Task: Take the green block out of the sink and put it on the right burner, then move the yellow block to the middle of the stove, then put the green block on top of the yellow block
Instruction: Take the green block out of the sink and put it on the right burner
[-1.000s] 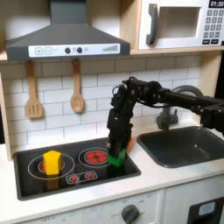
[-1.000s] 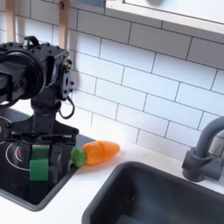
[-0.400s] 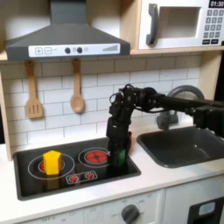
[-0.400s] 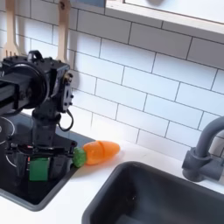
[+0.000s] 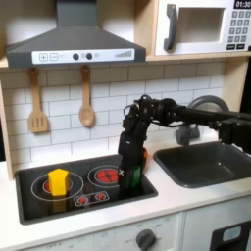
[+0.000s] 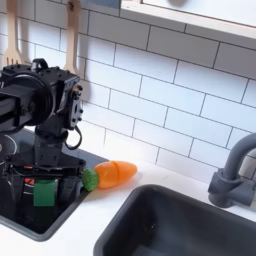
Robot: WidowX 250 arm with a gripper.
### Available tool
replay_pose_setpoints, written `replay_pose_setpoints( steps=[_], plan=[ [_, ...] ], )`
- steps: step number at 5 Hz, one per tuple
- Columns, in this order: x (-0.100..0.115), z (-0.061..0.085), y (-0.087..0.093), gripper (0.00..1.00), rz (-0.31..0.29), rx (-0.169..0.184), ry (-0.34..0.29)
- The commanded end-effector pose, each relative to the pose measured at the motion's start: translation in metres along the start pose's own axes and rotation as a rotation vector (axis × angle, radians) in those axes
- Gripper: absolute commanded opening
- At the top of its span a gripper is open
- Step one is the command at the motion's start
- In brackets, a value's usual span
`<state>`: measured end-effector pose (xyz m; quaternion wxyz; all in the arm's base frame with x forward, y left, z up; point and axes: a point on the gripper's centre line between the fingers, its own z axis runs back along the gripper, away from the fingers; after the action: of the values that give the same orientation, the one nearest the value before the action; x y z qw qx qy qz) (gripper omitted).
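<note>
The gripper is open around the green block low over the stove, seemingly touching; the yellow block stands toward the first exterior view's left

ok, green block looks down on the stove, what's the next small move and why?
Probably lift the open end effector clear. In the second exterior view the green block sits low between the fingers at the stove surface, by the right burner. The yellow block is on the other burner.

one green block, one yellow block, two wooden utensils, one carrot
</note>
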<state>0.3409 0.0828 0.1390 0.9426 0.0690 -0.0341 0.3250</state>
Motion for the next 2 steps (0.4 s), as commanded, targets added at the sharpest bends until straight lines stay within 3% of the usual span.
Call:
replay_pose_setpoints(
  steps=[1,2],
  plan=[
    [0.0012,0.0111,-0.0021,1.0,-0.001,-0.05,0.007],
    [-0.0029,0.0161,-0.0037,1.0,-0.004,-0.074,0.025]
  ],
)
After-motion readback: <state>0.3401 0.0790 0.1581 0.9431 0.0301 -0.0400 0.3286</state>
